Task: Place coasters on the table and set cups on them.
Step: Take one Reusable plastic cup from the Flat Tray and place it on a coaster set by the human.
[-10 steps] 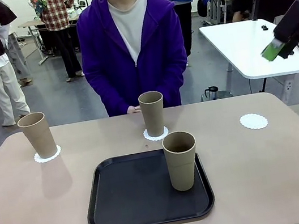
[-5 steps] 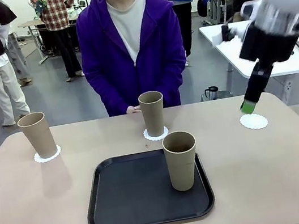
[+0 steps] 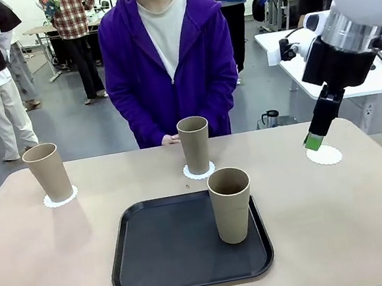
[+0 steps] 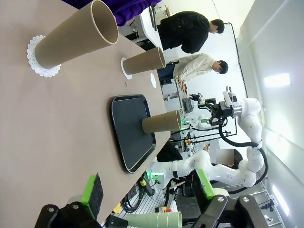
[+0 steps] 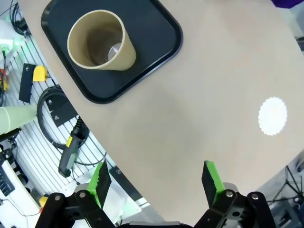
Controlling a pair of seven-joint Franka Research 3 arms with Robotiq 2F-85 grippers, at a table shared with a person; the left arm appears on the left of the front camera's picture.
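While two cups stand on coasters and a third cup sits in the black tray, both arms' jaws gape wide, the right pair high above the table.

Text on cups: none readable
Text on tray: none readable
Text on surface: none readable
Elsewhere: nothing legible
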